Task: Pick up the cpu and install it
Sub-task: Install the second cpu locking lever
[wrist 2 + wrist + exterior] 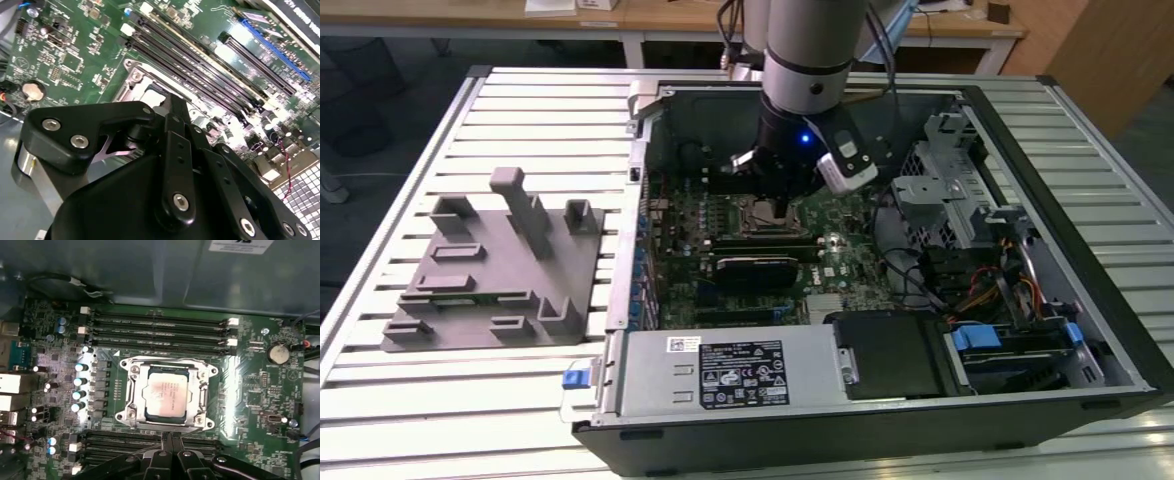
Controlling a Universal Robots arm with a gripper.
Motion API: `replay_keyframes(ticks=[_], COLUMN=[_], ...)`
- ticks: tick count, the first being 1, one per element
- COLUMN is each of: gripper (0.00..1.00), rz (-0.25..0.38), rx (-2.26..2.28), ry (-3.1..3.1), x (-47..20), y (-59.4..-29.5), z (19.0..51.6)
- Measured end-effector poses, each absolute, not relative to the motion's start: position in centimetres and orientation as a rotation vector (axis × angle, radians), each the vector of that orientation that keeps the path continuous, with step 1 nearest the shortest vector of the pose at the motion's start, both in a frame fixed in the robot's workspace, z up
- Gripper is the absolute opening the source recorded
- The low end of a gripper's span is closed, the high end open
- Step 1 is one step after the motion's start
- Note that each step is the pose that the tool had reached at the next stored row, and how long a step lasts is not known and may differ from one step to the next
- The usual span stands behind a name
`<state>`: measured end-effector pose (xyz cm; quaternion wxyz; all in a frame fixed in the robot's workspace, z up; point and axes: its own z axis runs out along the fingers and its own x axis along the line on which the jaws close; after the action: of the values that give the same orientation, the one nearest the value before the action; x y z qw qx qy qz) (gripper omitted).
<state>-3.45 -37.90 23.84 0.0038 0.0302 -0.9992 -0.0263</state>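
While scanning from the exterior view's left, I note the grey plastic fixture block (487,265) on the slatted metal table (400,400); no chip sits on it that I can make out. Just beside it is the open black computer case (854,445), with the green motherboard (841,255) lying flat inside. My arm reaches down over the middle of that board, and my gripper (774,200) hangs close above the socket area. In the first wrist view the cpu (167,392), a small flat square chip with a silvery-white metal top, lies inside the silver metal socket frame (131,400). It looks level and square to the frame's edges. Long black memory slots (160,322) run along both sides of the frame, and a round coin battery (276,353) sits well apart on the board. My gripper (170,440) is closed to a narrow point with nothing between the fingers, near the frame's edge and apart from the chip. My judgement is that the pick and the placing are done and the work stands at the seating stage. Any further contact calls for a straight, gentle approach with no sideways drag across the chip, and I cannot tell whether the frame's latch is engaged. Farther to the exterior view's right stands the grey metal drive cage (947,160).
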Motion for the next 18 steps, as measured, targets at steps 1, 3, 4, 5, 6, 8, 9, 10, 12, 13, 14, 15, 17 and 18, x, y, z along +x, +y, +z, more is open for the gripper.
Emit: replay_keyframes(ticks=[1, 3, 4, 5, 6, 8, 9, 10, 12, 13, 14, 15, 17, 18], gripper=[0.11, 0.11, 0.11, 0.11, 0.11, 0.11, 0.11, 0.11, 0.11, 0.11, 0.11, 0.11, 0.11, 0.11], rz=[-0.083, -0.083, -0.083, -0.083, -0.083, -0.082, -0.083, -0.082, -0.082, -0.082, -0.083, -0.083, -0.083, -0.083], rx=[0.095, 0.095, 0.095, 0.095, 0.095, 0.095, 0.095, 0.095, 0.095, 0.095, 0.095, 0.095, 0.095, 0.095], ry=[-3.132, -3.132, -3.132, -3.132, -3.132, -3.131, -3.132, -3.132, -3.132, -3.132, -3.132, -3.132, -3.132, -3.132], x=[-3.54, -3.65, -3.71, -3.73, -3.73, -3.75, -3.77, -3.78, -3.78, -3.78, -3.79, -3.8, -3.87, -3.93], y=[-37.96, -38.1, -38.15, -38.17, -38.17, -38.17, -38.2, -38.23, -38.28, -38.31, -38.34, -38.37, -38.42, -38.45], z=[23.78, 23.69, 23.66, 23.64, 23.64, 23.64, 23.63, 23.63, 23.62, 23.61, 23.6, 23.59, 23.57, 23.56])
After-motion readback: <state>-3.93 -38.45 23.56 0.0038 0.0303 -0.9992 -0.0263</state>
